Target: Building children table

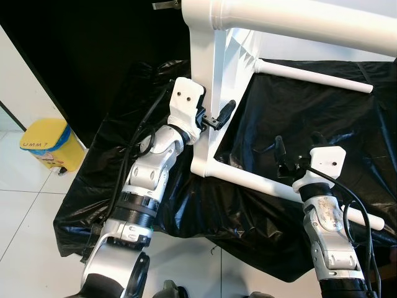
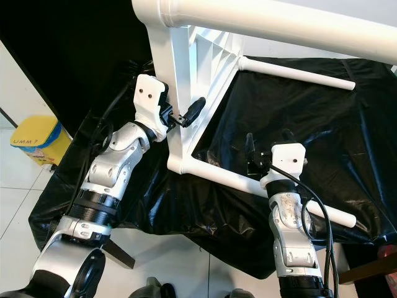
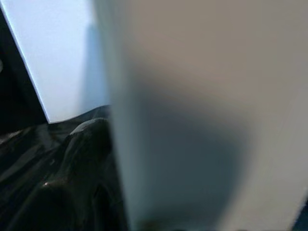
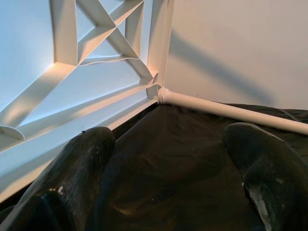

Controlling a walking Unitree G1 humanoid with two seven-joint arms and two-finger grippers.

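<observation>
The white children's table stands on its edge on a black plastic sheet (image 1: 310,118), its ribbed underside (image 4: 96,62) facing right. One white leg (image 1: 298,18) juts toward me at the top, a second leg (image 1: 316,74) reaches out at the back, and a third leg (image 1: 254,179) lies low across the sheet. My left gripper (image 1: 214,117) is open around the upright table edge (image 1: 208,93), one black finger (image 1: 224,110) showing on the ribbed side. My right gripper (image 1: 299,146) hovers open over the sheet just beyond the low leg, its fingers (image 4: 72,178) spread wide with nothing between them.
A yellow bin (image 1: 49,143) stands on the white tiled floor (image 1: 25,205) to the left. The sheet's edge hangs close in front of me. A wooden piece (image 2: 372,270) and something red (image 2: 389,254) show at the lower right.
</observation>
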